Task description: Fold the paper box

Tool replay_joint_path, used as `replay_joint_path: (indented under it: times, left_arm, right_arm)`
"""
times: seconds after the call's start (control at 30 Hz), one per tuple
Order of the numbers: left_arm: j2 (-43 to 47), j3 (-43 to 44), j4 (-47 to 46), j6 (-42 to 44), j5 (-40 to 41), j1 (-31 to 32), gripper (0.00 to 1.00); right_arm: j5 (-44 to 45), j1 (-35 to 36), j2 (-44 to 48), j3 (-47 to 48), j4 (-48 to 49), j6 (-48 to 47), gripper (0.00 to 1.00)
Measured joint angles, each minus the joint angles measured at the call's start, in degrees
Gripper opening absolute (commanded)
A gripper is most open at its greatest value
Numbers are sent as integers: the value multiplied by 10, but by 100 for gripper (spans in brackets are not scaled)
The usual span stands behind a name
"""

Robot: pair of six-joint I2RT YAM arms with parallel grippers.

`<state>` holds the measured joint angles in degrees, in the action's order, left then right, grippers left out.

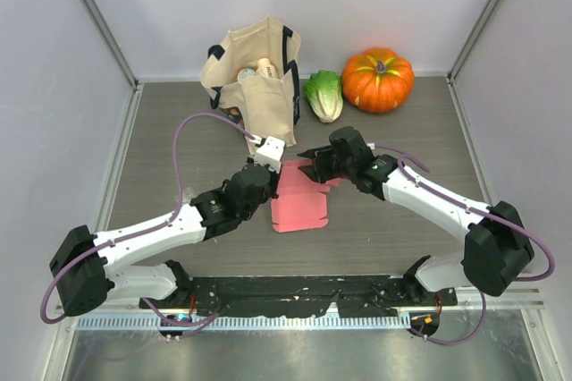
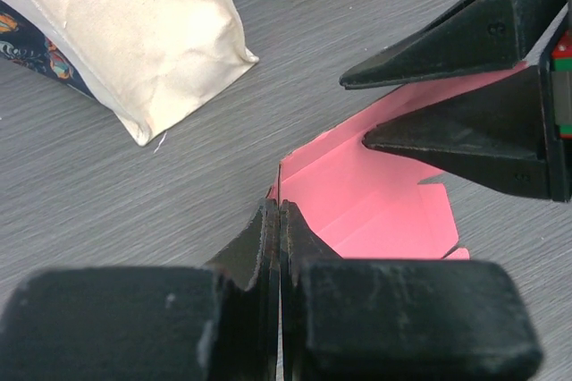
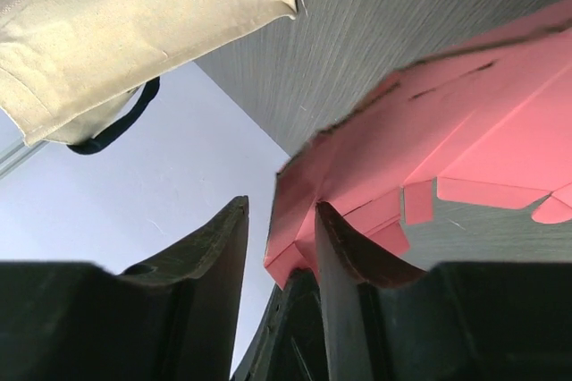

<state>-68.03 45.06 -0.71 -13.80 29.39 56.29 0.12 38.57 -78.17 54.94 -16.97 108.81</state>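
Observation:
The pink paper box (image 1: pixel 299 207) is held partly folded in the air above the middle of the table, its far end raised between the two grippers. My left gripper (image 2: pixel 279 207) is shut on the upright edge of one pink wall (image 2: pixel 366 193). From the right, my right gripper (image 3: pixel 281 204) straddles a raised pink flap (image 3: pixel 304 184). That flap rests against one finger (image 3: pixel 335 238), and a gap shows to the other finger (image 3: pixel 223 247), so the jaws stand apart. In the top view both grippers (image 1: pixel 273 168) (image 1: pixel 315 165) meet at the box's far end, which they partly hide.
A cream tote bag (image 1: pixel 255 77) with items inside stands just behind the left gripper. A green leafy vegetable (image 1: pixel 323 95) and an orange pumpkin (image 1: pixel 378 79) sit at the back. Walls enclose the table on three sides.

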Motion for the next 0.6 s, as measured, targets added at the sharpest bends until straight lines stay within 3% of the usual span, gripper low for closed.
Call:
replay_joint_path:
  times: [0.33, 0.4, 0.43, 0.53, 0.6]
  left_arm:
    - [5, -9, -10, 13, 14, 7, 1]
    - [5, -12, -11, 14, 15, 7, 20]
    - [5, -13, -10, 15, 15, 8, 43]
    - [5, -12, -5, 7, 21, 9, 61]
    - [9, -11, 4, -6, 26, 10, 62]
  right_arm:
    - [-3, 0, -10, -16, 32, 9, 1]
    - [-5, 0, -10, -24, 40, 10, 1]
    - [-7, 0, -11, -28, 45, 10, 1]
    - [-4, 0, -20, -34, 52, 6, 1]
    - [-2, 0, -32, -35, 53, 0, 1]
